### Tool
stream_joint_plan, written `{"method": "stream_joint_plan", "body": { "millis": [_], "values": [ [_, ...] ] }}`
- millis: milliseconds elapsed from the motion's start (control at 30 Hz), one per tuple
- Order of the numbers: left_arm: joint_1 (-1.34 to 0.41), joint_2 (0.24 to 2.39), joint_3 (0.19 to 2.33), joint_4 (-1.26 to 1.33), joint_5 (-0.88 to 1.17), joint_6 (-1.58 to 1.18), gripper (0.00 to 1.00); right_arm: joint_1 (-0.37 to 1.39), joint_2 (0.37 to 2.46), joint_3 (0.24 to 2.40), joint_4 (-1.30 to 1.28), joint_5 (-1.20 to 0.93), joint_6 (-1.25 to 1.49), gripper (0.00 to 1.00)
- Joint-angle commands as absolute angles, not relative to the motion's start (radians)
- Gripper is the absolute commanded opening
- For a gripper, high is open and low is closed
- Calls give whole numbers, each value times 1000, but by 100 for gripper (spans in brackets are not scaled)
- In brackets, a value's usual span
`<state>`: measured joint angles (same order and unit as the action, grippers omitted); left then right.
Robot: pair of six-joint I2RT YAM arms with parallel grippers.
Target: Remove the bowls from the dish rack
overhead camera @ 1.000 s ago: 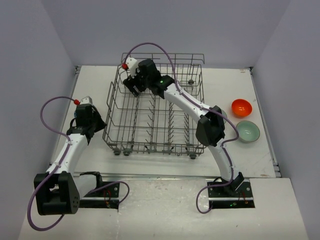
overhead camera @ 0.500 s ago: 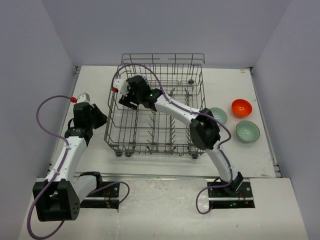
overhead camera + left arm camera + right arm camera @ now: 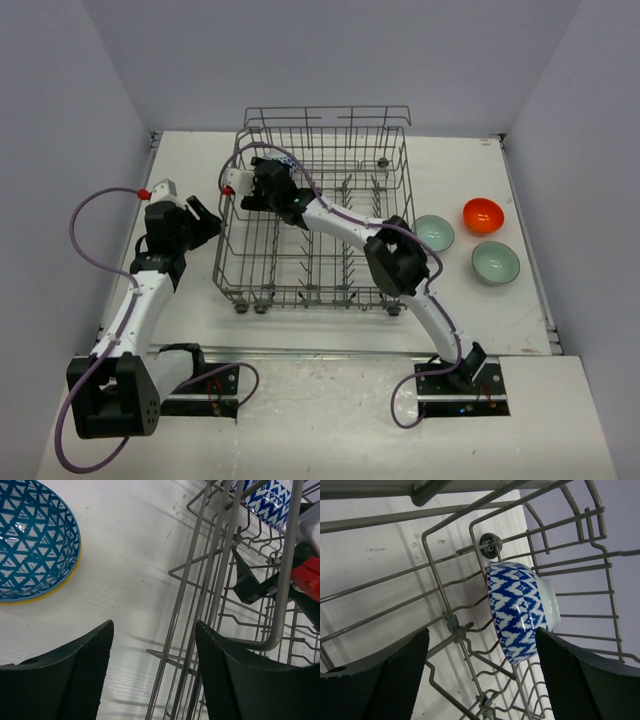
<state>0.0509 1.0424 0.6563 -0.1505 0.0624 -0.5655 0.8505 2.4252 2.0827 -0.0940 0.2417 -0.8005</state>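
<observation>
Overhead, a large grey wire dish rack [image 3: 310, 292] stands mid-counter [image 3: 455, 165]. To its right sit a glossy orange-red bowl [image 3: 482, 214], a pale mint green bowl [image 3: 496, 262] and a second mint bowl [image 3: 434, 232]. The right hand [image 3: 262, 190] reaches into the rack's far-left corner, and the left hand [image 3: 195, 218] waits just outside.

At the left wrist, that hand gapes wide and empty near a blue triangle-patterned bowl with a yellow rim [image 3: 32, 540], upright on the counter.

At the right wrist, the hand is spread wide, holding nothing, before a blue-and-white zigzag bowl [image 3: 517, 612] propped on edge among the tines. Four bowls appear unloaded; this one awaits, and a sixth is unseen.
</observation>
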Motion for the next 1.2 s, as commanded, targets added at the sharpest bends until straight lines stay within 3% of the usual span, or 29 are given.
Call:
{"method": "stream_joint_plan", "body": {
  "millis": [0, 467, 800, 1167],
  "values": [
    [43, 1057, 683, -100, 95, -575, 68, 851, 2476, 2163, -35, 253, -870, 86],
    [44, 1037, 687, -114, 69, -563, 77, 854, 2468, 2183, 21, 322, -920, 87],
    [48, 1063, 730, -155, 54, -554, 98, 862, 2413, 2203, -46, 316, -901, 87],
    [57, 1138, 782, -193, 40, -560, 100, 877, 2316, 2129, -55, 261, -842, 88]
  ]
}}
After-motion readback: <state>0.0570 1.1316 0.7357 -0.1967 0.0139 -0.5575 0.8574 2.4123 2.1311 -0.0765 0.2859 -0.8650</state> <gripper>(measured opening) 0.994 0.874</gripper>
